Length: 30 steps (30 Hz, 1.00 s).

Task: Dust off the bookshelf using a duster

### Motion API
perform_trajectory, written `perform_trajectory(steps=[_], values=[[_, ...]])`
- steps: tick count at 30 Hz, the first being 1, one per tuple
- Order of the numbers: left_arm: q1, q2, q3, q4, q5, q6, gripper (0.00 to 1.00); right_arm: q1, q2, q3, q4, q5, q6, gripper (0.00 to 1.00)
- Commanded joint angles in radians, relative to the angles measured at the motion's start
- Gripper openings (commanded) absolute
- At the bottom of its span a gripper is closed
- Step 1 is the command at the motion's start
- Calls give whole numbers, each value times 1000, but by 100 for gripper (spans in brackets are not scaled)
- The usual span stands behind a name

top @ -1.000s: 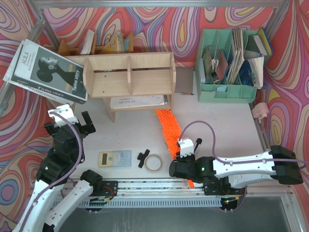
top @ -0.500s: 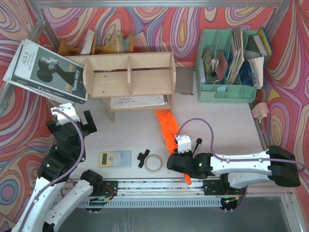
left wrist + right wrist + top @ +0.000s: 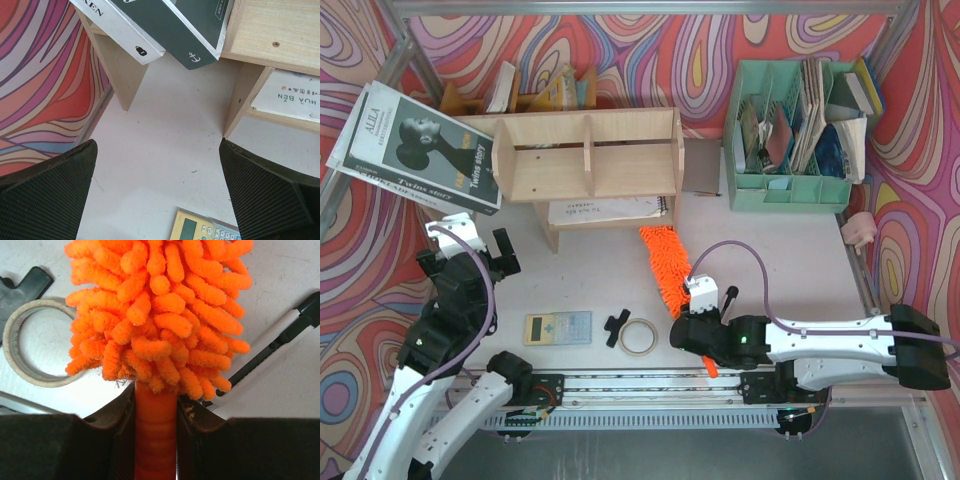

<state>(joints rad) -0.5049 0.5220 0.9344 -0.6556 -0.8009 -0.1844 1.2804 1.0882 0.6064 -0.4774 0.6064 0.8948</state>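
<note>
right gripper (image 3: 156,407) clamps the duster (image 3: 160,315) by its handle, mostly hidden between its fingers; left gripper (image 3: 158,150) gapes wide, empty, fingertips in view.

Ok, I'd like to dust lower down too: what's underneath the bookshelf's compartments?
A white spiral-bound notebook lies flat on a low board under the bookshelf, with its front edge showing. Its rear part, and anything behind it, are covered by the shelf.

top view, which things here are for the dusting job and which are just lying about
For the job: duster, bookshelf.
Lying about: tape roll, calculator, magazine, green file organizer.
</note>
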Motion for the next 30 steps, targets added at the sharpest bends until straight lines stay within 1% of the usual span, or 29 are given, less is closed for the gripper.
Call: perform_trajectory(steps=[1, 5, 12, 17, 21, 27, 30], values=[[4, 1, 9, 3, -9, -4, 99, -27, 41, 9, -18, 67, 59, 0], [4, 16, 13, -6, -12, -2, 98, -44, 64, -12, 32, 12, 35, 0], [3, 19, 13, 1, -11, 2, 98, -61, 85, -5, 63, -7, -21, 0], [4, 23, 16, -8, -9, -2, 98, -61, 64, 1, 120, -15, -93, 0], [3, 17, 12, -3, -8, 0, 98, -62, 44, 38, 89, 15, -110, 0], [4, 12, 13, -6, -20, -2, 98, -62, -38, 56, 10, 80, -68, 0], [3, 12, 14, -7, -18, -1, 99, -63, -48, 59, -13, 84, -51, 0]])
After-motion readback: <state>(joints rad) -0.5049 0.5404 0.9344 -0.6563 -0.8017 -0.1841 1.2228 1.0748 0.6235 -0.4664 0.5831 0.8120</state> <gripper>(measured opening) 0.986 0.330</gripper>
